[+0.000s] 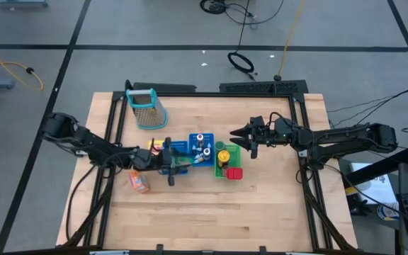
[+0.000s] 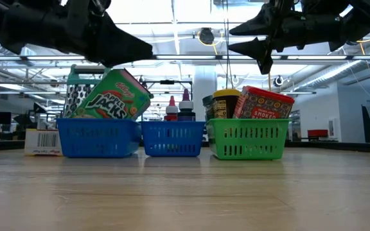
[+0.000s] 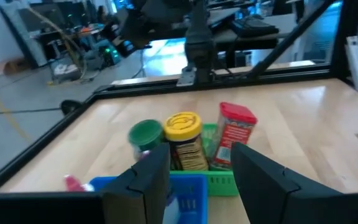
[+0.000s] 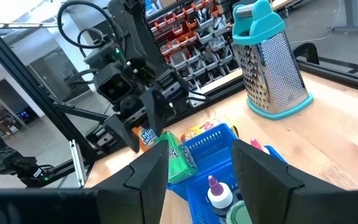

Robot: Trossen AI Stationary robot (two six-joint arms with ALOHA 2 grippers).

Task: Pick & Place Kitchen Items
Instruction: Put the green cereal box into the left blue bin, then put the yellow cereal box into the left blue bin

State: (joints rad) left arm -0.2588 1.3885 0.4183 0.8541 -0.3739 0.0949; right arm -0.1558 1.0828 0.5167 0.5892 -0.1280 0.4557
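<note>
The green box [image 2: 111, 96] leans tilted in the blue tray [image 2: 98, 138], right under the left gripper [image 1: 170, 172] — fingers apart, empty. Bare desk [image 1: 211, 212] lies open in front. The right gripper [image 1: 252, 139] hovers, parted, above the green tray [image 2: 247, 139] — jar [image 2: 227, 103] and red block [image 2: 263, 103] inside. Grater [image 1: 146, 108] beyond.

Light wood desk [image 1: 211, 212] with black frame. Two blue mesh baskets [image 2: 98, 138], one green mesh basket [image 2: 248, 138]. Green cereal box [image 2: 111, 96], red-white lettering. Yellow-lidded jar [image 3: 184, 140], dark label. Red block [image 3: 234, 134], patterned print. Green-capped bottle [image 3: 145, 134]. Orange packet [image 1: 139, 182]. Silver grater [image 4: 272, 65], teal handle. Both grippers [image 1: 241, 133] black.
</note>
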